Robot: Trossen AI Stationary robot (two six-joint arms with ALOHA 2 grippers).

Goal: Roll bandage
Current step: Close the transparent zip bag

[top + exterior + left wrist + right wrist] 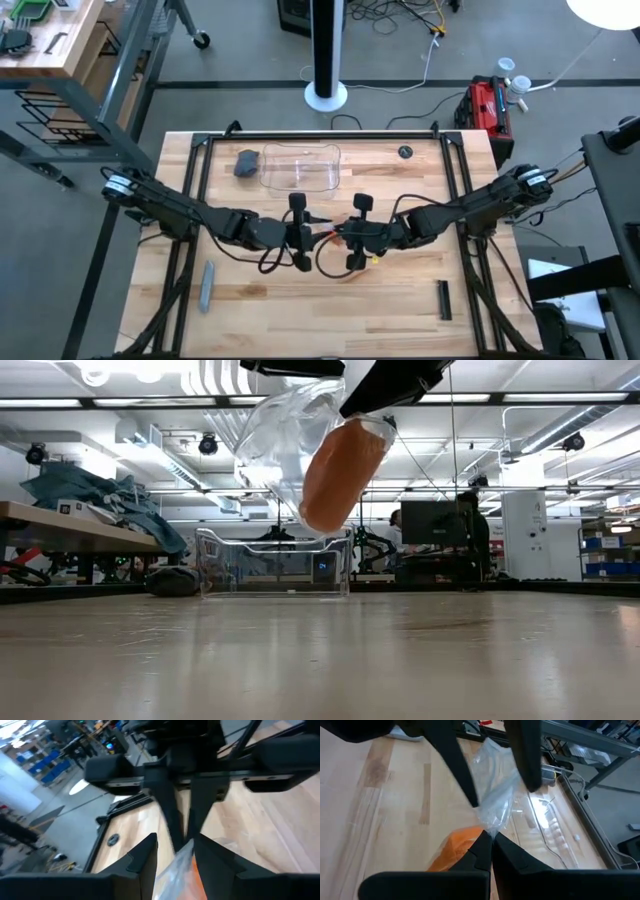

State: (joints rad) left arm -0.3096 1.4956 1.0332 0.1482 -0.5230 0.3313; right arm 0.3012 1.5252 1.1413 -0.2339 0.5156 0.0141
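The orange bandage (340, 470) sits inside a clear plastic wrapper (270, 445) that hangs well above the table between my two grippers, near the table's middle. My right gripper (490, 842) is shut on the wrapper, right beside the bandage (452, 850). My left gripper (175, 842) is open. Its two fingers stand on either side of the wrapper's clear end (181, 860), facing the right gripper. In the high view only a bit of orange (340, 231) shows between the grippers. My left gripper has its fingers on either side of the wrapper's clear end; I cannot tell whether they touch it. My right gripper pinches the wrapper's clear plastic (492, 827) between its two fingertips, just beside the bandage. The fingers come slanting down from the table's right. The wrapper hangs below, clear of the table, with the bandage slanting down inside it.
A clear plastic tray (300, 168) stands at the far middle, with a dark grey lump (246, 162) to its left. A grey stick (207, 285) lies near left, a black bar (444, 299) near right, and a small dark disc (405, 152) far right.
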